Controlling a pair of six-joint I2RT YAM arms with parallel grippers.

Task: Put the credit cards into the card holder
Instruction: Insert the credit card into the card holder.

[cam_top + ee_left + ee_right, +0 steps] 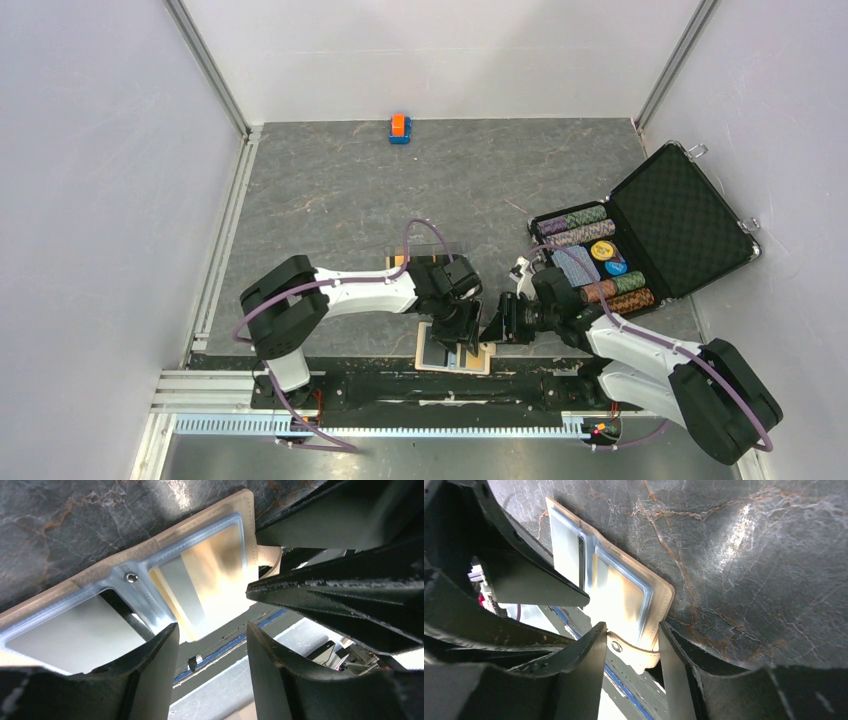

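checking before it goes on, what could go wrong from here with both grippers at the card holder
The card holder lies at the near edge of the table; a nudge might slide it off.
The left gripper and right gripper crowd close over it and might collide.
The right jaws straddle the tab; a pull there could drag the holder.

The card holder (455,352) is tan and flat. It lies open at the near edge of the surface (330,190), with its clear pockets facing up and its small tab with a shiny snap sticking out at the right end. The credit cards (397,262) lie a little farther back, partly hidden — orange and black show.
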